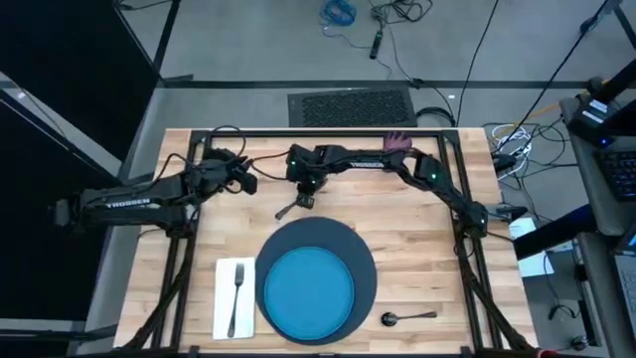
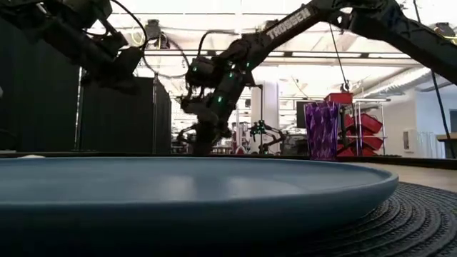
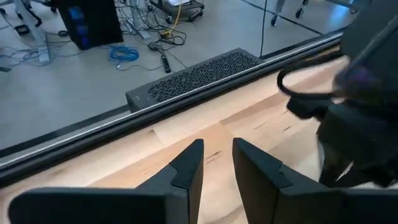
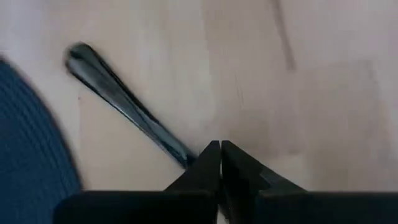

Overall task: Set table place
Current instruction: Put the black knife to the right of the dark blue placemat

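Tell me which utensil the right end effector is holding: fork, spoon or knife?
The knife: the right end effector is shut on its handle just behind the charger. The fork lies on the napkin; the spoon lies right of the charger.

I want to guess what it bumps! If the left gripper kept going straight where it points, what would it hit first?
Probably nothing soon: ahead of the left gripper lies bare table, then its black edge.

On the bench [image 1: 417, 254] the plate [image 1: 307, 290] sits on the charger [image 1: 366, 261] at the near edge. To their left the fork [image 1: 237, 295] lies on the napkin [image 1: 221, 298]; to their right lies the spoon [image 1: 407, 317]. The knife [image 1: 289, 209] lies behind the charger, under the right gripper [image 1: 306, 195]. The cup [image 1: 397, 143] stands at the far edge.
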